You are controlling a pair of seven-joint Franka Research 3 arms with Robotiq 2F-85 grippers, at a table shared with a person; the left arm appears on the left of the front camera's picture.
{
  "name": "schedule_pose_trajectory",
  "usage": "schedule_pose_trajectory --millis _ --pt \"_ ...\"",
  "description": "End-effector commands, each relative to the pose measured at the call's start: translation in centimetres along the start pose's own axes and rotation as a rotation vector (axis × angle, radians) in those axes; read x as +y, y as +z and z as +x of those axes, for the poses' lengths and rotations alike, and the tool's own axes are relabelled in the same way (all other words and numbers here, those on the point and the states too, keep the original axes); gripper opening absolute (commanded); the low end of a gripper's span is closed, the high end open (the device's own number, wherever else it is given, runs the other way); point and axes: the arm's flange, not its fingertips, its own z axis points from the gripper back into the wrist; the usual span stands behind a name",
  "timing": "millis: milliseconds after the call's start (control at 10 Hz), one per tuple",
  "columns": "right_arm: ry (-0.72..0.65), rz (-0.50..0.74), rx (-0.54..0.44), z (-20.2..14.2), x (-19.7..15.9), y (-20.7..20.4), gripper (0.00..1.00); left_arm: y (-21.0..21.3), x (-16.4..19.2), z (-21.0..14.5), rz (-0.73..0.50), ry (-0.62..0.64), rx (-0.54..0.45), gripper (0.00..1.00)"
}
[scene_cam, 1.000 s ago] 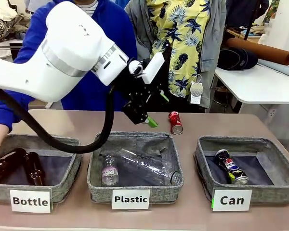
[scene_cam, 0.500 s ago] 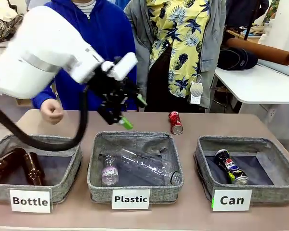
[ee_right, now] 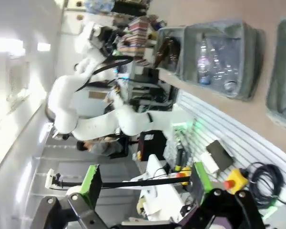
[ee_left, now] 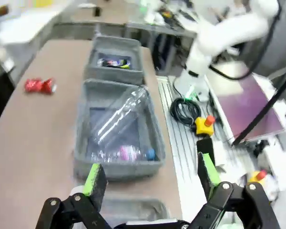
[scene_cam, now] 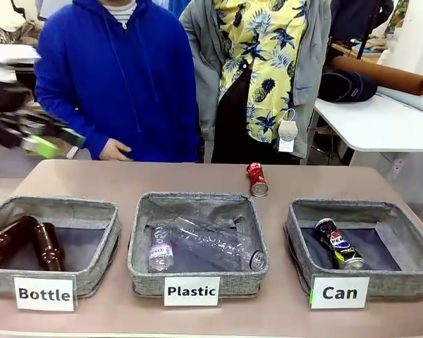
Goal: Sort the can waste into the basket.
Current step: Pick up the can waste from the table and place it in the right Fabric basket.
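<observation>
Now | red can [scene_cam: 256, 179] lying on desk [scene_cam: 127, 179] | black can [scene_cam: 338, 244] inside Can basket [scene_cam: 395, 278] | left fingers [ee_left: 93, 179] spread, empty | right fingers [ee_right: 91, 181] spread, empty

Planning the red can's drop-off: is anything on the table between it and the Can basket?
Nothing visible does. The red can lies on bare table beyond the far right corner of the Plastic basket; a black can lies inside.

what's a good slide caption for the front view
Red can lies on the table beyond the Plastic basket; black can sits in the Can basket.
</observation>
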Motion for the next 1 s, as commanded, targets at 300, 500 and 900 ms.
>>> schedule_pose_trajectory --millis 300,500,900 --pt "-0.098 0.179 0.095 4.8 -3.4 -4.8 1.00 15.5 5.1 -14.0 0.368 0.771 -0.729 1.00" --pt "-0.102 0.164 0.125 4.0 -3.8 -5.5 1.00 14.4 3.7 -14.6 0.284 0.565 -0.283 1.00" --pt "-0.102 0.164 0.125 4.0 -3.8 -5.5 1.00 14.4 3.7 -14.6 0.284 0.565 -0.283 1.00"
